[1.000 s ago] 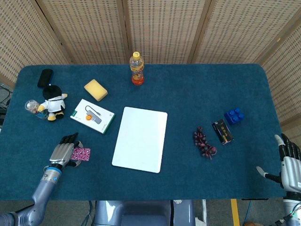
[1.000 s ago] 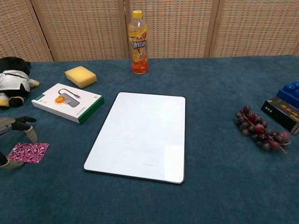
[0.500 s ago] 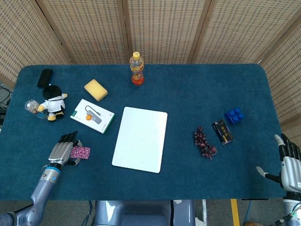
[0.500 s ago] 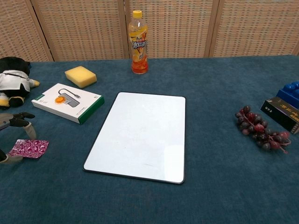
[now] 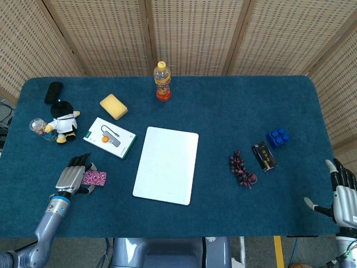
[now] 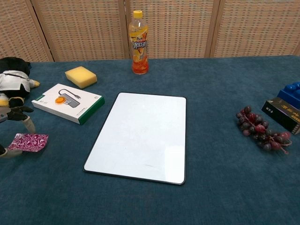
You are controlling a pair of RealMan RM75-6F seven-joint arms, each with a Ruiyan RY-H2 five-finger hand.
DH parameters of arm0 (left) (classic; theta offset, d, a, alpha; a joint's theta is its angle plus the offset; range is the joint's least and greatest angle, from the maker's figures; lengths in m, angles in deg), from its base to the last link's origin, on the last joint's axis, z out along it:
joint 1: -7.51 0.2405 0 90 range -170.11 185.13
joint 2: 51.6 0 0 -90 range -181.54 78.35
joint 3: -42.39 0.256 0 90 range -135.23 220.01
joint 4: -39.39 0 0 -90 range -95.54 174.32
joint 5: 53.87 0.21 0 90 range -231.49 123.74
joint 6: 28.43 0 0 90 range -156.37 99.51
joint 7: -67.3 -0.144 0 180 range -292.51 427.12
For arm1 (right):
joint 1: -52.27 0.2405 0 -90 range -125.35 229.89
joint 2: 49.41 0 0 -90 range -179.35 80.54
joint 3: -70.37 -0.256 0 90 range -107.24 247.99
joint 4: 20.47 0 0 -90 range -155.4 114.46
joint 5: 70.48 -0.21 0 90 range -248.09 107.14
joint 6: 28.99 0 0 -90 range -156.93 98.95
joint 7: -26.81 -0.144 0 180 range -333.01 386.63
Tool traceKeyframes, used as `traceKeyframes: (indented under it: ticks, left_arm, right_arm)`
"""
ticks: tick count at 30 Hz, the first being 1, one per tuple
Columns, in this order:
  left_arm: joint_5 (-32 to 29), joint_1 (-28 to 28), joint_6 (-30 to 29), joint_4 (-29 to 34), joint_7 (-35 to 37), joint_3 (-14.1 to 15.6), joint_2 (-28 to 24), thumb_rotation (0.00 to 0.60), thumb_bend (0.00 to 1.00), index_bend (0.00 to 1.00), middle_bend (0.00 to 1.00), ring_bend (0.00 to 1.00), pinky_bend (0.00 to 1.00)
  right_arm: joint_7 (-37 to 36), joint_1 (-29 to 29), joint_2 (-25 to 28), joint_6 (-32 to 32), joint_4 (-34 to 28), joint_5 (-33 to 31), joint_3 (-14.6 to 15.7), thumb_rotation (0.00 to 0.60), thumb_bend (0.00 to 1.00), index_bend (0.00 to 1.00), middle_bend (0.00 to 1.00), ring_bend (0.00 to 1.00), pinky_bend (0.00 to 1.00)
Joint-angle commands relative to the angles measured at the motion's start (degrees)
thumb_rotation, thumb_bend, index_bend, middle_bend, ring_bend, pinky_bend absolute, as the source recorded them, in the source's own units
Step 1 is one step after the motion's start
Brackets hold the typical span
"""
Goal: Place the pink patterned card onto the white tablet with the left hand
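Note:
The pink patterned card (image 5: 95,178) (image 6: 29,141) is near the table's front left, with its right edge tipped a little off the cloth. My left hand (image 5: 71,178) pinches its left side, fingers (image 6: 29,123) above and thumb below. The white tablet (image 5: 166,164) (image 6: 140,136) lies flat in the middle of the table, to the right of the card and apart from it. Its face is bare. My right hand (image 5: 345,192) hangs off the front right corner of the table, its fingers spread around nothing.
A white and green box (image 5: 110,137) lies between the card and the tablet's far left corner. A plush doll (image 5: 64,121), a yellow sponge (image 5: 113,106) and an orange bottle (image 5: 162,81) stand further back. Grapes (image 5: 241,169), a black box (image 5: 263,156) and a blue brick (image 5: 278,137) sit at the right.
My left hand has moved slightly up with the card, and the card has risen and tilted off the cloth. The right hand has not moved.

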Motion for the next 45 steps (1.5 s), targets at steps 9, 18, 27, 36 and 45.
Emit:
traceKeyframes:
  ticks: [9,18,27,36,45]
  left_arm:
    - [-1.0,-3.9,0.0,5.6,-3.5,-3.5,-2.0,0.6,0.31,0.43,0.0,0.0,0.0]
    - [-9.2,-12.5,2.5,10.0,-11.7,-8.5,-0.5,0.6,0.31,0.43,0.0,0.0,0.0]
    - [-17.4,-22.5,5.7,5.0,-17.2,-11.0,6.6,0.6,0.3,0.43,0.0,0.0,0.0]
    - [-23.5,-28.4,6.5,-0.2,-20.3,-9.9,12.9,0.6,0.3,0.42,0.0,0.0,0.0]
    - [-22.8,-29.0,5.8,-1.8,-18.6,-8.9,13.9,0.6,0.17,0.0,0.0,0.0,0.0]
  right_arm:
    - [0.0,0.0,0.0,0.0,0.0,0.0,0.0,0.6,0.05,0.04,0.02,0.0,0.0]
    - [-0.1,0.0,0.1,-0.2,0.0,-0.1,0.0,0.6,0.05,0.04,0.02,0.0,0.0]
    - [-0.4,0.1,0.1,-0.5,0.0,-0.5,-0.2,0.6,0.05,0.04,0.02,0.0,0.0]
    - [-0.7,0.1,0.1,-0.4,0.1,-0.6,-0.2,0.6,0.05,0.04,0.02,0.0,0.0]
    - [-0.8,0.0,0.1,-0.4,0.2,-0.5,-0.2,0.6,0.05,0.04,0.02,0.0,0.0]
